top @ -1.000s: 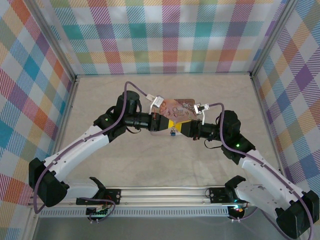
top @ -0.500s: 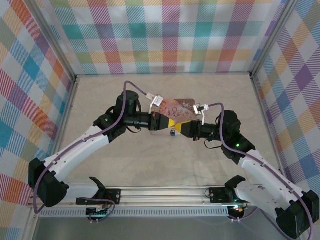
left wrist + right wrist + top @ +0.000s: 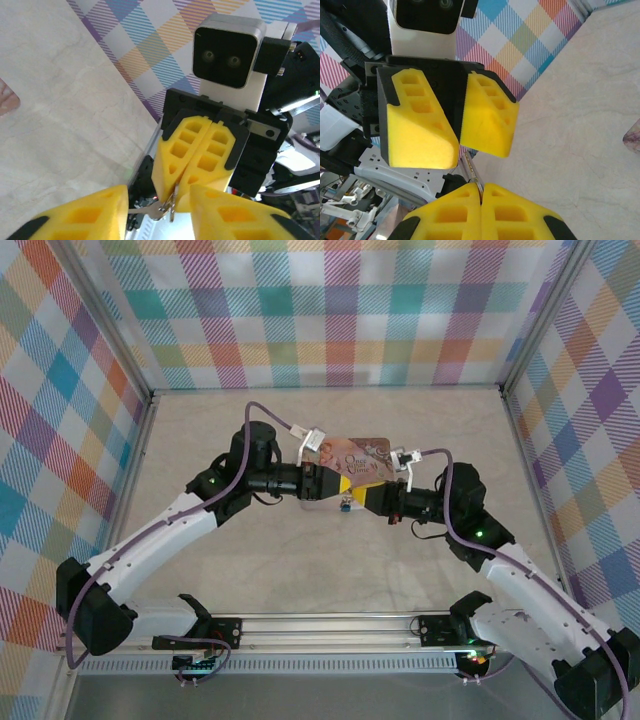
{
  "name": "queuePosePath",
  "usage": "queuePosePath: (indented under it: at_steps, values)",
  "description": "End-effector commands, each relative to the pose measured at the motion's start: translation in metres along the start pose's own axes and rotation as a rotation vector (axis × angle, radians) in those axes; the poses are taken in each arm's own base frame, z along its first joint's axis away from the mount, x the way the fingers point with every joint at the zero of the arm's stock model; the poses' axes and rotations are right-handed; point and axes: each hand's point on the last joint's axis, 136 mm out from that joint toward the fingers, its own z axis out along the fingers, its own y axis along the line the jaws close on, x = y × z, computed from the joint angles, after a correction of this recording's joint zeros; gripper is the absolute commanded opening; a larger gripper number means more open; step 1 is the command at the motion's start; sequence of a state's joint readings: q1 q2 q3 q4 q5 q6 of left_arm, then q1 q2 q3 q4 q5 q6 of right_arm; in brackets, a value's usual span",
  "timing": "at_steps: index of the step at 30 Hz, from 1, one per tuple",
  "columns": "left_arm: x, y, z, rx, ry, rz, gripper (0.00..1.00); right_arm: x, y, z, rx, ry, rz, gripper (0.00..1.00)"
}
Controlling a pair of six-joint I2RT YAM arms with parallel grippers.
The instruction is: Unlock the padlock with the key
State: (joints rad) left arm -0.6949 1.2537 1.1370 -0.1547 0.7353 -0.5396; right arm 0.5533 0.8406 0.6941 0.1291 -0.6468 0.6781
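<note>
Both grippers meet tip to tip above the table, in front of the pink tin (image 3: 362, 453). The small bluish padlock (image 3: 345, 505) sits just below the yellow fingers of my left gripper (image 3: 338, 486). In the right wrist view, the thin grey key (image 3: 472, 170) runs from my shut right gripper (image 3: 481, 189) up into the narrow gap of the left gripper (image 3: 460, 150), where a bluish bit shows. In the left wrist view, my left gripper (image 3: 159, 190) has its fingers set apart. The key (image 3: 150, 210) and its ring are pinched by the right gripper (image 3: 175, 194) facing it.
The pink tin lies flat on the beige table (image 3: 220, 570) right behind the grippers. Checked walls (image 3: 330, 320) enclose the back and both sides. A metal rail (image 3: 320, 625) runs along the near edge between the arm bases.
Both wrists have shifted only slightly; the right arm's elbow has eased a little to the right. The grippers stay together with the key and padlock between them.
</note>
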Motion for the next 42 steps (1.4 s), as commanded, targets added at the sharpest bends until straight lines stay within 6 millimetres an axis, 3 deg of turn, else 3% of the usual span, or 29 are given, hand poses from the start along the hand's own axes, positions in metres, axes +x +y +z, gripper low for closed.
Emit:
queuePosePath:
  at_steps: [1, 7, 12, 15, 26, 32, 36, 38, 40, 42]
  values:
    - [-0.010, -0.007, -0.013, 0.004, -0.065, 0.022, 0.46, -0.001, 0.003, -0.004, 0.002, -0.017, -0.039, 0.00]
    - [-0.009, -0.006, -0.015, 0.010, -0.077, 0.013, 0.46, -0.001, 0.002, -0.005, 0.011, -0.021, -0.042, 0.00]
    - [-0.011, -0.010, -0.014, 0.046, -0.093, 0.010, 0.57, -0.001, -0.002, -0.004, 0.027, -0.024, -0.037, 0.00]
    - [-0.012, -0.009, -0.011, 0.056, -0.090, 0.005, 0.58, -0.003, -0.001, -0.004, 0.024, -0.026, -0.037, 0.00]
    - [-0.009, -0.012, 0.005, 0.104, -0.059, -0.005, 0.26, -0.004, -0.004, 0.003, 0.006, -0.026, -0.020, 0.00]
    - [-0.008, -0.011, 0.005, 0.100, -0.055, -0.003, 0.00, -0.005, -0.004, 0.002, 0.009, -0.031, -0.015, 0.00]
    - [-0.006, -0.007, 0.006, 0.086, -0.048, -0.007, 0.02, -0.004, -0.005, 0.002, 0.008, -0.033, -0.011, 0.00]
    - [-0.005, -0.006, 0.006, 0.077, -0.050, -0.013, 0.22, -0.004, -0.006, 0.002, 0.014, -0.036, -0.007, 0.00]
    - [-0.004, -0.006, 0.006, 0.079, -0.047, -0.012, 0.22, -0.005, -0.007, 0.002, 0.020, -0.042, -0.007, 0.00]
    - [-0.002, -0.007, 0.007, 0.085, -0.040, -0.007, 0.13, -0.006, -0.008, 0.002, 0.024, -0.046, -0.006, 0.00]
